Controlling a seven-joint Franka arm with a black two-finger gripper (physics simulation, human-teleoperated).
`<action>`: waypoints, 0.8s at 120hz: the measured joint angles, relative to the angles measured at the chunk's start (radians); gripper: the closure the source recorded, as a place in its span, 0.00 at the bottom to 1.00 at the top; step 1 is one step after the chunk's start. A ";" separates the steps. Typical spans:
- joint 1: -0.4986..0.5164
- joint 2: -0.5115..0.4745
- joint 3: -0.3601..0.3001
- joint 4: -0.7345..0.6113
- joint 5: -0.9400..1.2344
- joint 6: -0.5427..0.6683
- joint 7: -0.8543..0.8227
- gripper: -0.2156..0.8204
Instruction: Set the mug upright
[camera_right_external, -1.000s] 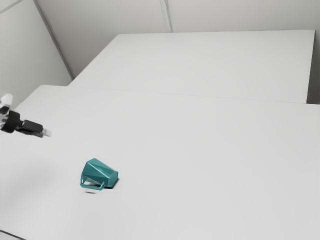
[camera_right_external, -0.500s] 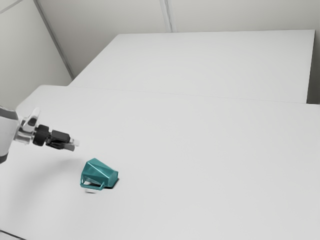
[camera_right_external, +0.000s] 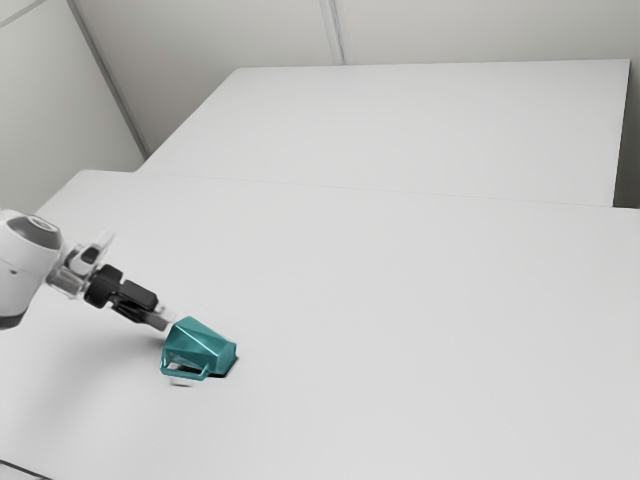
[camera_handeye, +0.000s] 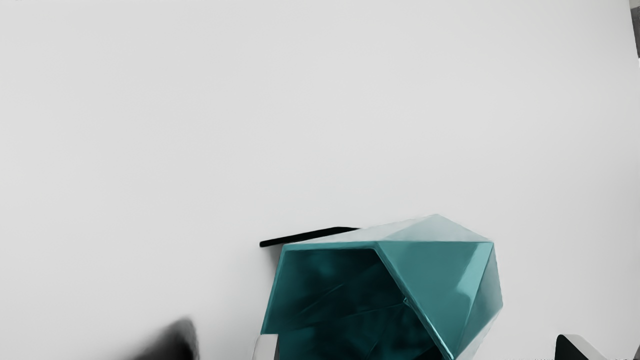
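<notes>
The mug (camera_right_external: 203, 348) lies on its side on the table (camera_right_external: 420, 340), so the upright pose that we want is not there. Its mouth (camera_handeye: 340, 295) opens toward our hand (camera_right_external: 167, 319), its base points toward the exterior view's right, and its handle (camera_right_external: 185, 376) juts out low on the side nearest that camera.

Our hand is close above the mug's open end, tilted downward, with its fingers spread wide. In the wrist view one fingertip (camera_handeye: 266, 347) overlaps the edge of the mouth, while the other fingertip (camera_handeye: 575, 346) stands apart, beyond the faceted wall. Nothing is pinched between them. We cannot tell whether the nearer one touches the rim.

We judge the step in hand to be lining up a grasp. Next we would centre the mug between the fingers, go a little lower, and close on the body or the wall by the mouth. Then we would lift slightly and turn the mouth upward before setting the base down. The nearer fingertip could catch the rim and push or roll the mug, and the slanted facets may let it twist as we squeeze.
</notes>
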 joint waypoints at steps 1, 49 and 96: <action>-0.002 -0.001 0.000 0.000 0.001 0.000 -0.001 0.21; -0.056 -0.020 0.000 -0.001 0.010 -0.011 -0.065 0.31; -0.111 -0.014 0.000 -0.020 0.011 -0.003 -0.116 0.80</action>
